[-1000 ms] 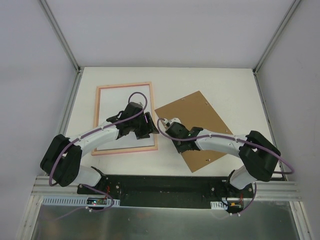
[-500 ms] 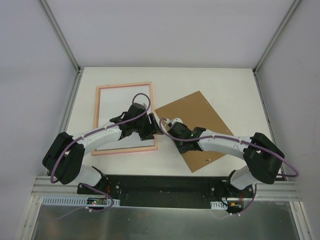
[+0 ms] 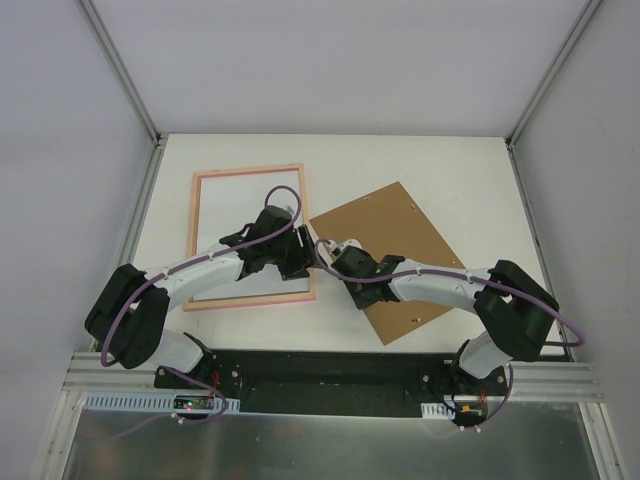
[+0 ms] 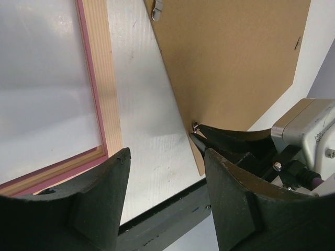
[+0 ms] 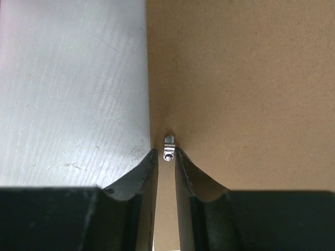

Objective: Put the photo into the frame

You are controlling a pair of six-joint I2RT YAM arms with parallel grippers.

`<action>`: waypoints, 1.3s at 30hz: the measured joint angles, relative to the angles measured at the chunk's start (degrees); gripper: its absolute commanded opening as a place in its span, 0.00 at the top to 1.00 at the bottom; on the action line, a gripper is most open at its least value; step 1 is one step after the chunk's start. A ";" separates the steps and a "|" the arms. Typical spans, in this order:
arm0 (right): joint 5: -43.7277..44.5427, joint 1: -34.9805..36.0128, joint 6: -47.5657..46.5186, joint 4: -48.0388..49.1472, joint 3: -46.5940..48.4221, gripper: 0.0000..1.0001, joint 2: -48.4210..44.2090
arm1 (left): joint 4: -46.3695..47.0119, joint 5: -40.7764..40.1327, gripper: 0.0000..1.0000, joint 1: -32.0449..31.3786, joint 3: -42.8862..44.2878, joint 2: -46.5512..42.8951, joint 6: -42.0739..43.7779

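Left gripper [image 4: 166, 157] hung half open over bare table [image 4: 138, 94], between frame [image 4: 97, 68] and brown board [image 4: 230, 57]. Right gripper [image 5: 166, 152] was almost closed, tips closing around small metal tab [image 5: 168, 141] on board's edge nearest frame. Frame lay flat on left part of table, back side up. Photo [image 4: 42, 73] lay inside frame, white side up.

— How is the light here?
— We see bright, even overhead light on the matte white tabletop [image 3: 450, 170]; shadows there are soft and faint.
— And the sharpness?
— We find the flat brown fibreboard panel [image 5: 246, 78] crisp, but the black left gripper fingers [image 4: 99, 204], close up, are dark and blurred.
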 measured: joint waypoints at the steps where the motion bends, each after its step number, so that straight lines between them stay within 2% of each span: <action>1: -0.02 0.00 0.09 0.04 0.00 0.82 0.07 | 0.07 -0.02 0.42 0.00 0.00 0.00 0.00; 3: -0.04 0.00 0.28 0.09 0.00 0.84 0.09 | 0.15 -0.02 0.42 0.00 -0.04 0.00 -0.02; 7: 0.11 -0.02 0.63 0.46 0.00 0.99 0.15 | 0.28 -0.02 0.41 0.00 -0.13 0.00 -0.09; 17: 0.39 -0.79 1.01 -0.20 0.00 0.99 -0.68 | 2.58 0.09 0.35 -2.27 -0.31 0.72 -2.43; 24: 0.63 -1.27 1.01 -1.14 -0.02 1.00 -2.86 | 6.91 0.28 0.34 -4.52 -0.28 5.95 -5.18; 26: 0.61 -1.27 1.01 -1.42 0.00 0.93 -3.06 | 8.04 0.22 0.35 -4.85 -0.31 7.56 -6.14; 28: 0.52 -1.29 1.16 -1.44 -0.02 0.80 -3.21 | 8.98 0.07 0.36 -4.90 -0.37 8.55 -7.26; 30: 0.39 -1.31 1.36 -1.03 -0.33 0.75 -3.63 | 9.79 -0.26 0.38 -4.90 -0.66 8.85 -8.02; 39: -0.04 -2.01 0.48 1.92 -3.30 0.72 -4.57 | 10.27 -5.66 0.39 -4.79 -1.05 10.58 -9.62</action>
